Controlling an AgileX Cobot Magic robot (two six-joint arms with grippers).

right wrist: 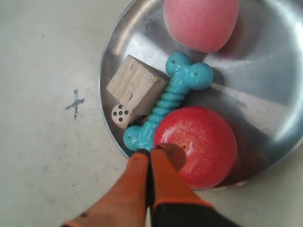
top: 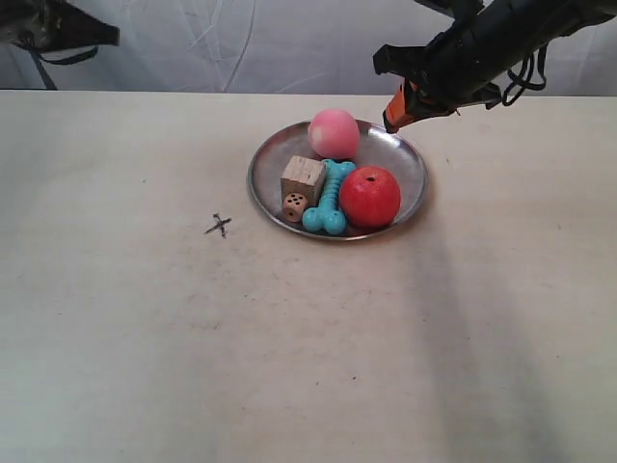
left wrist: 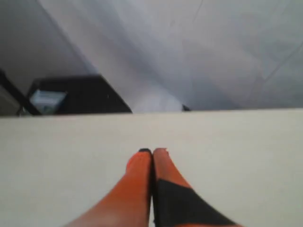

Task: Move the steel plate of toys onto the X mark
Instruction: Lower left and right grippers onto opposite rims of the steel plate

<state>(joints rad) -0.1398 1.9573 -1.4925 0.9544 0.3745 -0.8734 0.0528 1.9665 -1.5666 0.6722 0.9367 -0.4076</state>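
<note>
The exterior view alone takes in everything: the steel plate (top: 397, 159) at upper centre, holding the toys (top: 333, 198), right of the X mark (top: 219, 226) and apart from it. The right wrist view adds the die (right wrist: 120, 115) with its dark pips, and the right gripper (right wrist: 149, 153) pinched closed, empty, above the plate's edge. The left gripper (left wrist: 152, 152), also closed on nothing, faces bare table (left wrist: 236, 156)

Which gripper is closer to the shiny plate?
Right. The right gripper hangs over the rim of the steel plate; the left gripper is over the table, with no plate in view.
</note>
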